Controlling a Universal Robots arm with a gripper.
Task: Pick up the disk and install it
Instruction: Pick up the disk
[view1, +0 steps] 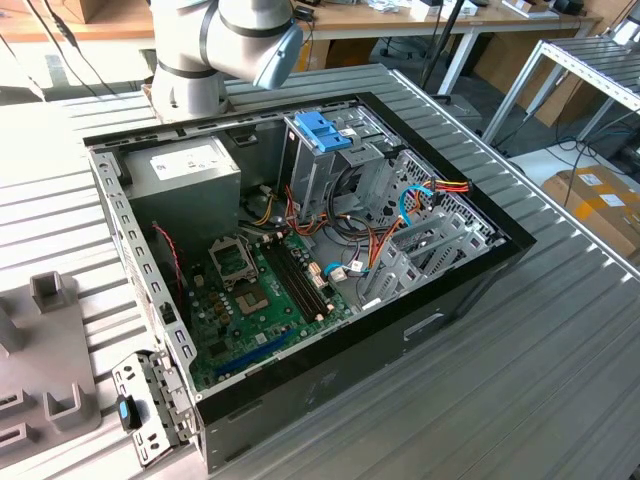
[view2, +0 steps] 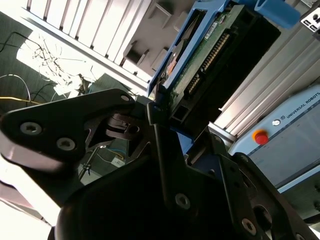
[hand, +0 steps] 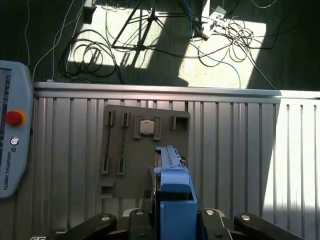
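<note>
**Disk pinched in the gripper above the fixture plate**

In the second wrist view the gripper (view2: 162, 112) is pressed together on one end of the disk (view2: 212, 55). The disk stands out from the black fingers (view2: 155, 135) with its green circuit-board face and a row of connector pins showing, and a blue plastic rail runs along one edge. In the first wrist view the disk is seen end-on as a blue block in the grip. It hangs over a grey fixture plate (hand: 125, 145) lying on the ribbed metal counter (hand: 240, 150), and a square processor chip (hand: 146, 127) sits in one of the plate's pockets. A pale teach pendant (hand: 12, 150) with a red stop button (hand: 14, 118) and a line of printed lettering rests on the counter beside the plate. Cables (hand: 150, 45) lie loose on the floor beyond the counter's edge.

In the exterior view the robot arm (view1: 230, 40) rises out of the upper middle of the frame. The open computer case (view1: 450, 290) fills the centre. Inside it are a grey power supply (view1: 185, 185) with a white printed label at the upper left, the green motherboard (view1: 255, 300) below that, and a blue bracket (view1: 322, 130) in the drive cage at the upper middle.
</note>
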